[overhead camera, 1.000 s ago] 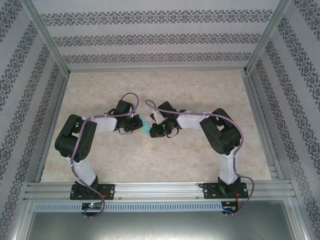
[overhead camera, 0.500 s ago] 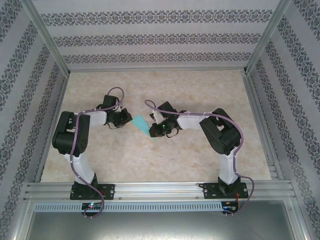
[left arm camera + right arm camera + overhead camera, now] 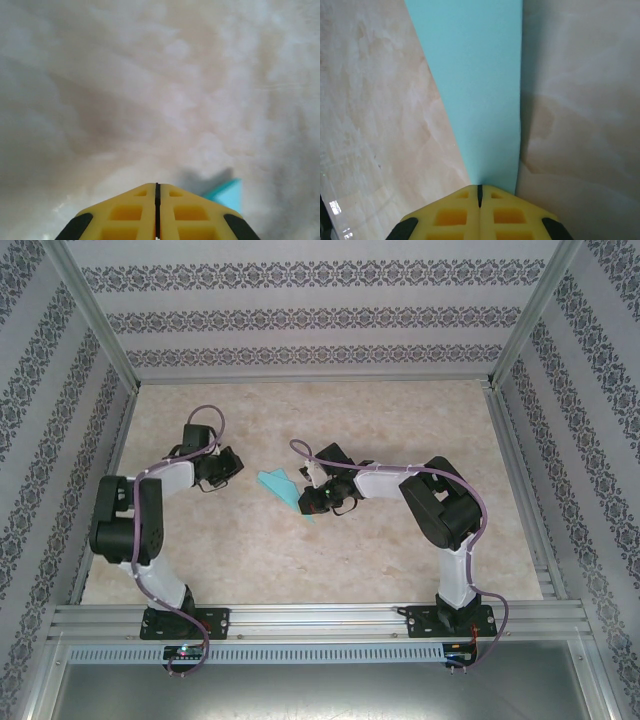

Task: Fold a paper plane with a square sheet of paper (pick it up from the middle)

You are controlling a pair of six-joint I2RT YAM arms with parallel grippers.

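The teal sheet of paper (image 3: 278,486) lies on the table folded into a slim tapering wedge, the paper plane shape, with one long edge slightly raised. My right gripper (image 3: 308,502) is shut, its tips down on the narrow near end of the paper (image 3: 480,90), which runs away from the yellow fingertips (image 3: 455,212). Nothing teal shows in the slit between the jaws. My left gripper (image 3: 236,464) is shut and holds nothing, a short way left of the paper. In the left wrist view a teal corner (image 3: 227,196) peeks out just right of its closed tips (image 3: 157,187).
The marbled beige tabletop (image 3: 330,570) is bounded by aluminium rails (image 3: 320,618) at the front and patterned walls (image 3: 300,315) at the back and sides. The right arm's elbow (image 3: 440,505) stands right of the paper.
My left gripper has drawn back to the left, away from the paper, uncovering the folded teal wedge. The right gripper has stayed on the paper's end.
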